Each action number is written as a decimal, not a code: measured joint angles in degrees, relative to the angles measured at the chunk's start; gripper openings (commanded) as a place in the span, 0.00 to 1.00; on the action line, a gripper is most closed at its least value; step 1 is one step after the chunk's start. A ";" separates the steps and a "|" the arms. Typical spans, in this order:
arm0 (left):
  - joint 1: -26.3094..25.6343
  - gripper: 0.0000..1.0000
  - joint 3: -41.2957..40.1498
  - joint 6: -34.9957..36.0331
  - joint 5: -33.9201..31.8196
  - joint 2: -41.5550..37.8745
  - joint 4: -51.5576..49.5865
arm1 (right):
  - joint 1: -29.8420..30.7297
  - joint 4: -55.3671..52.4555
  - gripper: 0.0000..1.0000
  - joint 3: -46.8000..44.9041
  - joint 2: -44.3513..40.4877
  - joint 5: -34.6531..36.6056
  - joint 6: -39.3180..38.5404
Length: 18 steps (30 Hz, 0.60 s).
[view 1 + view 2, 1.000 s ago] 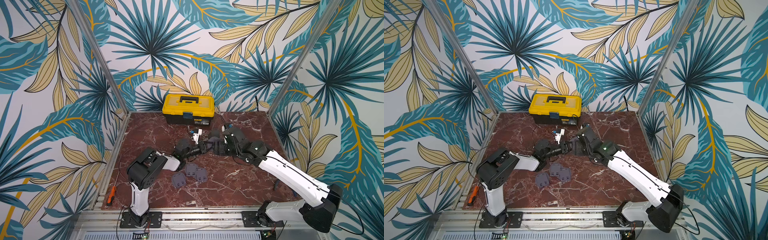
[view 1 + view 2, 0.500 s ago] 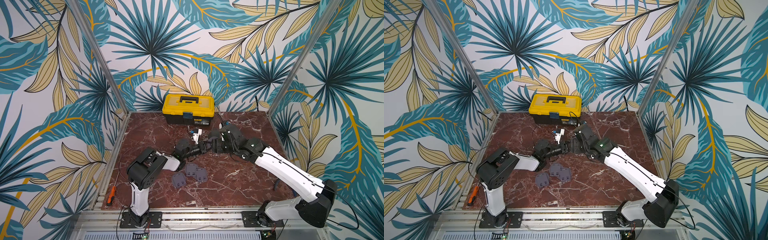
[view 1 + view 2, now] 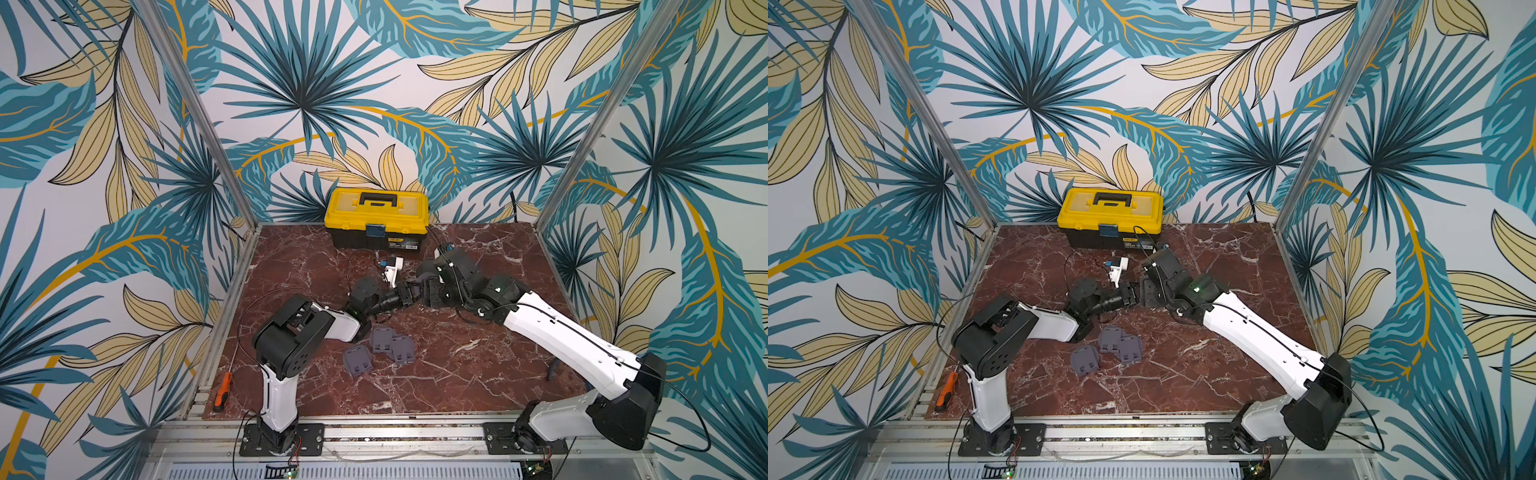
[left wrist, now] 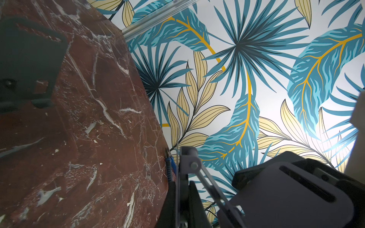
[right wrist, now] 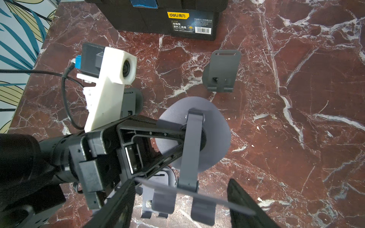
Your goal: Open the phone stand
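place: robot lab cell | cues: aluminium frame posts (image 3: 197, 112), leaf-print walls (image 3: 374, 83), marble-look tabletop (image 3: 478, 374), yellow toolbox (image 3: 376, 210)

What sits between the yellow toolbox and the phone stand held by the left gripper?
In the right wrist view, a second grey phone stand rests on the table between the toolbox and the held stand.

Our left arm (image 3: 299, 332) and right arm (image 3: 561, 336) reach low and meet over the middle of the bench (image 3: 478, 374). Our left gripper (image 5: 177, 138) is clamped on the phone stand (image 5: 213, 138). Our right gripper (image 5: 182, 183) straddles its plate, and we cannot tell if it grips.
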 measured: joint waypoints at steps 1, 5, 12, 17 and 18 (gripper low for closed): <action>0.00 0.00 -0.02 -0.02 0.00 0.00 0.00 | 0.02 -0.02 0.73 0.07 0.20 0.02 0.00; 0.00 0.00 0.00 0.00 -0.02 0.00 0.00 | 0.09 -0.02 0.68 0.28 0.81 0.39 0.09; 0.24 0.00 -0.02 -0.02 0.02 0.00 -0.04 | 0.09 -0.02 0.53 0.31 1.36 1.27 0.55; 0.26 0.00 -0.02 -0.02 0.00 0.00 -0.02 | 0.15 0.02 0.49 0.28 1.36 1.42 0.66; 0.26 0.00 -0.02 -0.02 0.00 0.00 -0.02 | 0.17 0.02 0.49 0.28 1.36 1.44 0.66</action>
